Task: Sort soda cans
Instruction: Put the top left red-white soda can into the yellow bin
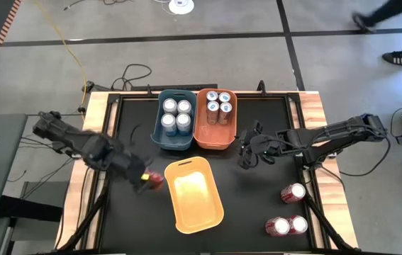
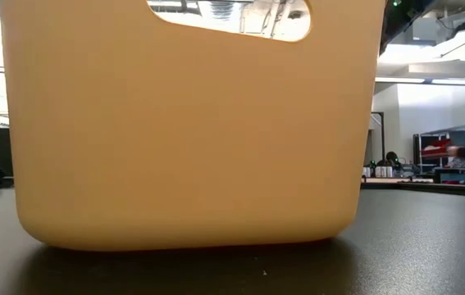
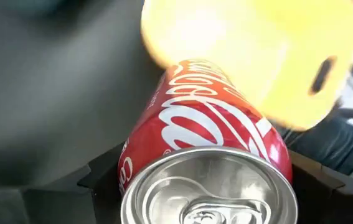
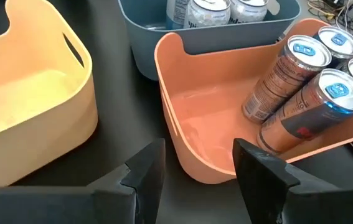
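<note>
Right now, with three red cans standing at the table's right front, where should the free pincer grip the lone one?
Judging by the high view, grip the lone red can across its round side wall, coming down from above with the open right pincer; it stands upright, apart from the other two red cans.

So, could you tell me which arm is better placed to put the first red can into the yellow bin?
The left. Its gripper is shut on a red can right beside the empty yellow bin. The right gripper is open and empty near the orange bin.

White script — Coca-Cola lettering — runs along the red can (image 3: 207, 130).
</note>
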Controlling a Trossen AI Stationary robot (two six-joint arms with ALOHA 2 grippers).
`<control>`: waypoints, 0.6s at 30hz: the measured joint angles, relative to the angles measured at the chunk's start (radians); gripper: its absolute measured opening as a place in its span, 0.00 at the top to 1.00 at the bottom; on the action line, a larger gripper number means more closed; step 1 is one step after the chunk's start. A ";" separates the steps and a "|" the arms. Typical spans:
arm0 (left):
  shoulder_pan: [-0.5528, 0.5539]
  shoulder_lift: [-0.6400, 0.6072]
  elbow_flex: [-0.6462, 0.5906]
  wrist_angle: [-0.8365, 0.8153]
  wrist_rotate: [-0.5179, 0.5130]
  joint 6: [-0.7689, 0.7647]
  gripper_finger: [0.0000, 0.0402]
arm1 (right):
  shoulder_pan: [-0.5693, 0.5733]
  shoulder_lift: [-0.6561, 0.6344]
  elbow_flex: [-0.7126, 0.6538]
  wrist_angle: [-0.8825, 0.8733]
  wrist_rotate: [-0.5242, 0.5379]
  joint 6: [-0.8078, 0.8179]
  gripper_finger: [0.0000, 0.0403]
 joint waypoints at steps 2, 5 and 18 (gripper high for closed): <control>0.060 0.036 0.077 -0.004 -0.014 0.120 0.27 | 0.000 0.000 0.000 0.001 0.000 0.008 0.50; 0.135 0.113 0.172 -0.008 -0.025 0.312 0.27 | 0.000 0.000 0.000 -0.004 0.000 0.022 0.51; 0.194 0.533 0.388 -0.016 -0.031 0.915 0.27 | 0.042 -0.073 0.000 -0.277 0.008 0.313 0.54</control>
